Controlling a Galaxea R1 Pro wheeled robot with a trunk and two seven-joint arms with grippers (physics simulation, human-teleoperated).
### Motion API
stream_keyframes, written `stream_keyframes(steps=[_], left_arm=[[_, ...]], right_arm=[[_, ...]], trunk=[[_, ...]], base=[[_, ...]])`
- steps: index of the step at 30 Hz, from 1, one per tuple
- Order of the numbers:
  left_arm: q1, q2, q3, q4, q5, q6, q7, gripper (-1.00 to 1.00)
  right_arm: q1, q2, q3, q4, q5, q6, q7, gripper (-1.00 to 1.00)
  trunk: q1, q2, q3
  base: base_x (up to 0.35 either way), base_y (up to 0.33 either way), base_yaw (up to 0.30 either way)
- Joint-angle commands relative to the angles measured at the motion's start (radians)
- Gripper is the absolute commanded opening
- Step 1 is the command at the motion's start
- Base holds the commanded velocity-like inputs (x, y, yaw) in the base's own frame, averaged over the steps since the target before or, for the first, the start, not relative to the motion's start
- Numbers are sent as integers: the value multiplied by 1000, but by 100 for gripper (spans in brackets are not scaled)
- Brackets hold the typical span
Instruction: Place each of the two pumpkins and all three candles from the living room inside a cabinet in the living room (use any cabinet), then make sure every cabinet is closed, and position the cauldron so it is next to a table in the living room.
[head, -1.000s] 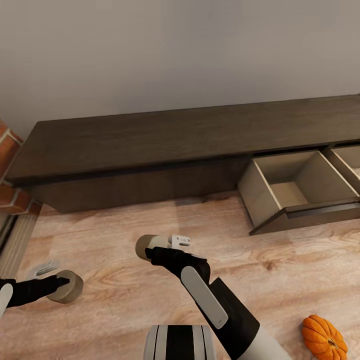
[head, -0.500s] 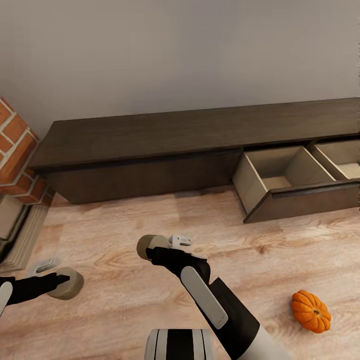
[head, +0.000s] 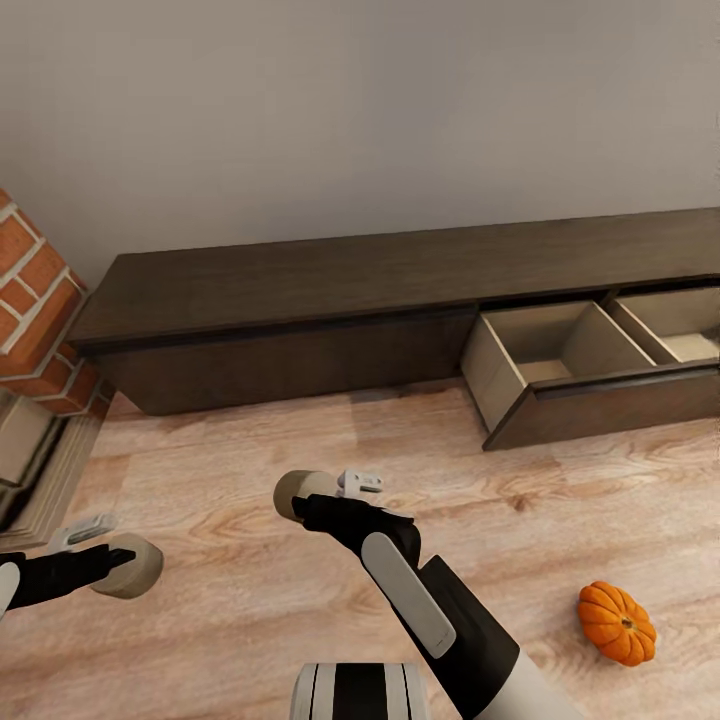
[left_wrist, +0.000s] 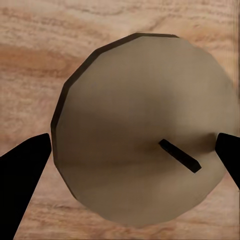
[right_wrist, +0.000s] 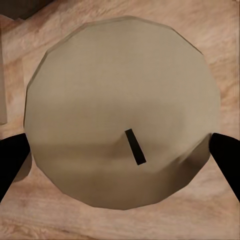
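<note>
Candles are what I'm carrying, one per arm. My left gripper (head: 112, 560) is clamped on a candle (head: 135, 566), its black fingers pressed against either side of the wax in the left wrist view, low over the wood floor (head: 250, 470). My right gripper (head: 318, 498) is likewise clamped on a second candle (head: 297, 492), held ahead of my trunk. Beyond that gripper and off to its right stands the cabinet (head: 300, 290), with two drawers pulled open, the nearer drawer (head: 560, 385) looking empty. A pumpkin (head: 617, 623) sits on the floor well to the right of the right gripper, not yet collected. By my reckoning both candles need dropping in, the pumpkin follows, and drawer closing and the cauldron remain.
</note>
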Motion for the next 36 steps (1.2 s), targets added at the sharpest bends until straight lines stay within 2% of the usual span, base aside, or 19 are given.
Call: stream_keyframes(steps=[1, 23, 36], left_arm=[[0, 0, 0, 0, 0, 0, 0, -100], [0, 0, 1, 0, 5, 0, 0, -100], [0, -1, 0, 1, 5, 0, 0, -100]], right_arm=[[0, 0, 0, 0, 0, 0, 0, -100], [0, 0, 1, 3, 1, -5, 1, -100], [0, 0, 22, 7, 1, -14, 9, -100]], trunk=[[0, 0, 2], [-10, 5, 52], [-16, 8, 104]], base=[[0, 0, -67], [0, 0, -61], [0, 0, -57]])
